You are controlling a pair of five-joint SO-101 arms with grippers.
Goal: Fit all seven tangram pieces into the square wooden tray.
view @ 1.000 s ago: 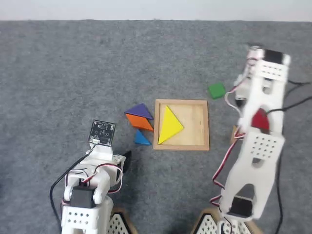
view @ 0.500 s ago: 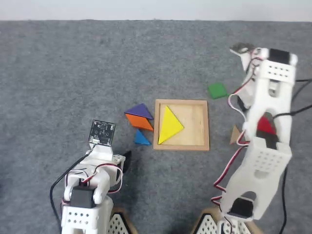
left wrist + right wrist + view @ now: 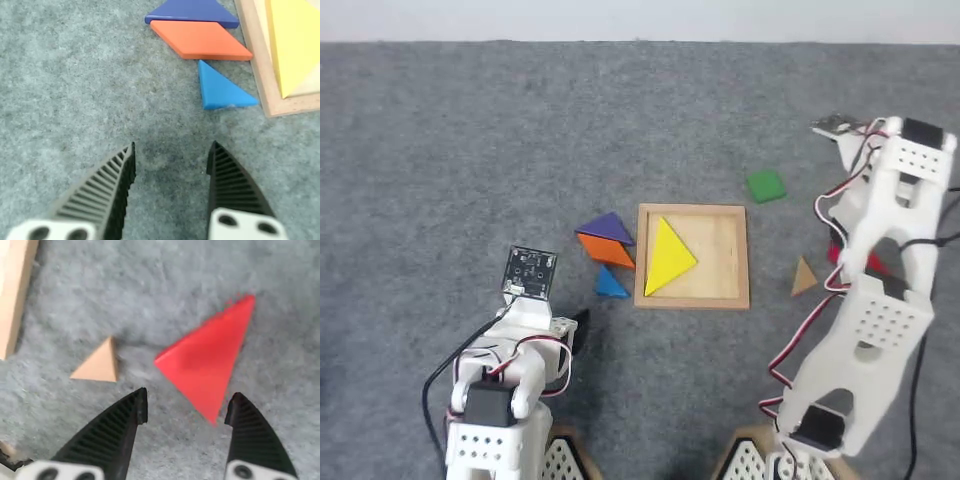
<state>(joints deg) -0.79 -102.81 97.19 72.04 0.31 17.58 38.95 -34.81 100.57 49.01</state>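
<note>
Red tangram triangle (image 3: 207,357), half arm-hidden from above, plain under wide right claw (image 3: 189,392).

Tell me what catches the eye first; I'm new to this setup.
A big yellow triangle lies alone in the wooden tray. The right tool hangs open over a red triangle. A purple piece, an orange piece and a blue piece cluster by the tray's left-arm side.

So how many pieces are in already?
Just one: the yellow triangle lies in the tray. Nothing is held; the right fingers hang open over the red triangle. That, plus tan triangle, green square, purple triangle, orange parallelogram and blue triangle, lie outside.
</note>
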